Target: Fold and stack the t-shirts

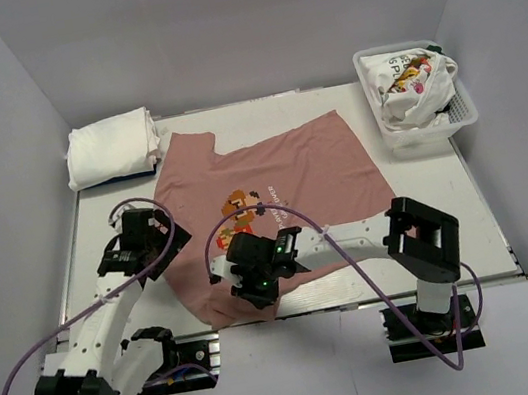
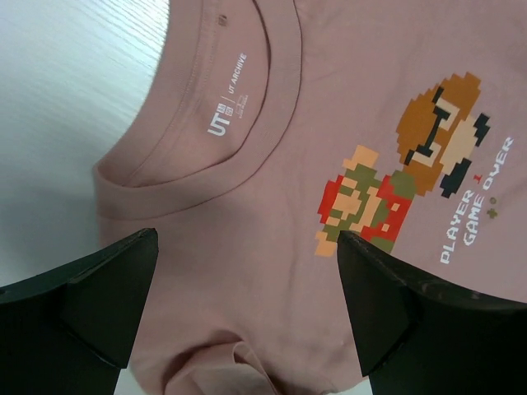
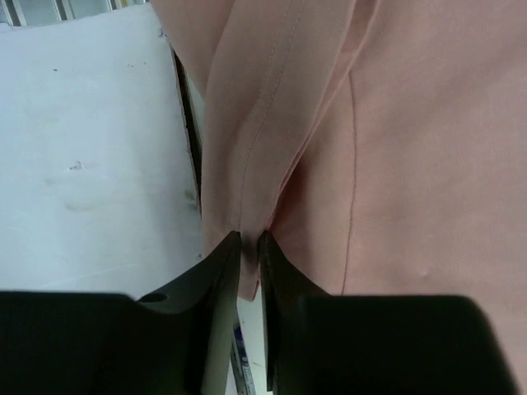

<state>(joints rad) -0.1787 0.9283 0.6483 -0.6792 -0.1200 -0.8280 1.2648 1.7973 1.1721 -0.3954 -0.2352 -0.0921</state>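
Top view first. Seeing a dusty-pink tee (image 1: 290,168) spread mostly flat across the middle of the white desk (image 1: 427,170). Soft matte cotton, pixel figures (image 1: 238,212) facing up near its centre, neck end toward 9 o'clock, a bit rumpled along the 6 o'clock edge. Up at 10 o'clock, got plain white tees (image 1: 112,149) folded into a puffy rectangular stack. Over at 2 o'clock, spotting a basket (image 1: 428,135) in white plastic mesh, boxy with a flared rim, stuffed with a crumpled printed white tee (image 1: 407,82).

Left wrist view next. Looking straight down on the pink cotton. Can make out a ribbed round collar (image 2: 198,173), a white printed label (image 2: 226,119) inside the neck, the blocky figures in orange, red and olive, and white lettering (image 2: 473,206) beside them. Got the left claw (image 2: 247,263) spread wide open, holding nothing, with matte black wedge-shaped fingers (image 2: 99,288) at 8 and 4 o'clock of the frame, hanging over the fabric just below the collar. Not touching the cloth.

Right wrist view last. Got the right claw (image 3: 249,240) pinched down on a folded edge of the pink tee, thin layers of fabric squeezed between the black tips. Can follow a stitched seam (image 3: 272,107) running up toward 12 o'clock from the pinch, with soft folds on either side.
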